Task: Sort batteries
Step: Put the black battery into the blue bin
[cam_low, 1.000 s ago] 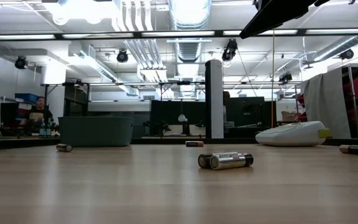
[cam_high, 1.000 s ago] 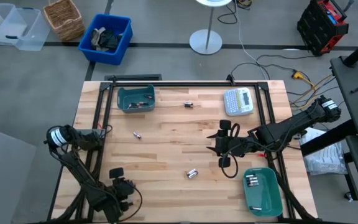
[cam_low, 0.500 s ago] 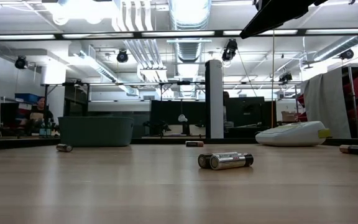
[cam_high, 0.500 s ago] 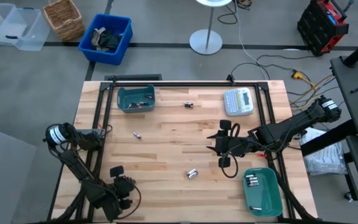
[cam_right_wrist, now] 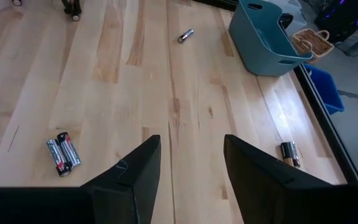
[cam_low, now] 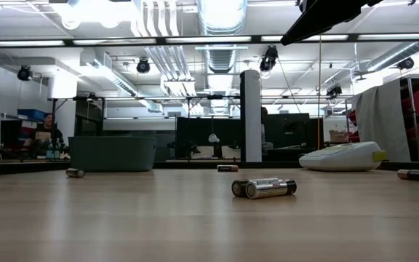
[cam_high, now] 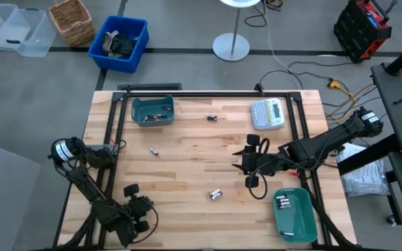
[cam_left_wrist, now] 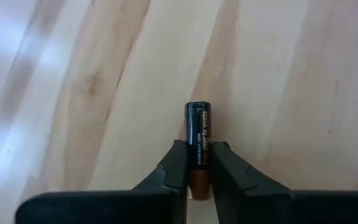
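At the table's near left corner, a dark-and-copper battery (cam_left_wrist: 199, 149) is clamped between the left gripper's (cam_left_wrist: 197, 163) fingers, its long axis running straight out along them, dark end forward. Farther off, mid-table, the right gripper (cam_right_wrist: 191, 165) is held spread above bare wood.

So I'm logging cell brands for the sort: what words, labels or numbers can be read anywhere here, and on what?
Nothing can be read.
Battery clamped in the left gripper: small print along its side, too blurred.
Pair of batteries on the table: red and black labels, too small.
Label maker: keys and markings too small.
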Controlling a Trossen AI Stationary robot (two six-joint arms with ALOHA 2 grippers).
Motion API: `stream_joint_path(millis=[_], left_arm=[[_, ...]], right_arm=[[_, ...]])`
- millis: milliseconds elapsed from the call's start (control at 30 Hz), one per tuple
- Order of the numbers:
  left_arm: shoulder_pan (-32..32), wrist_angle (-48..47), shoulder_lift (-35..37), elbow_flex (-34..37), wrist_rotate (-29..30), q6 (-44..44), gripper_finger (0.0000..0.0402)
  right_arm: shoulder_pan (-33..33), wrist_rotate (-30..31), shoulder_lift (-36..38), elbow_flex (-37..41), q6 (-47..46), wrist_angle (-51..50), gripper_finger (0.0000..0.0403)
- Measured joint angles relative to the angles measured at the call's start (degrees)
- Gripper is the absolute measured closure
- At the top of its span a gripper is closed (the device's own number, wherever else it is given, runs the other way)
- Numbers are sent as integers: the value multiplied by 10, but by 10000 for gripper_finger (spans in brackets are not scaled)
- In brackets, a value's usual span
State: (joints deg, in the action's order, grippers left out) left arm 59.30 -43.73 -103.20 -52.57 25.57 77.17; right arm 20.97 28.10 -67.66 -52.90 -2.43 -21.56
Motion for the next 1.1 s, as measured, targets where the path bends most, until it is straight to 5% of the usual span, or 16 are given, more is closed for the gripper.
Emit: stream_joint_path(millis=[200,533,700,933,1100], left_arm=[[0,-14,31,6,34,-1,378],[-29,-36,139,3,298,-46,378],[-72,28,157,3,370,-166,378],[-140,191,158,2,396,-385,378],[-174,325,158,2,380,-541,378]], right_arm=[[0,0,0,0,-2,0,244],[0,-81,-34,28,71,205,258],[0,-91,-102,31,129,353,248],[0,-91,-223,20,174,557,238],[-1,-90,-280,-19,175,582,245]])
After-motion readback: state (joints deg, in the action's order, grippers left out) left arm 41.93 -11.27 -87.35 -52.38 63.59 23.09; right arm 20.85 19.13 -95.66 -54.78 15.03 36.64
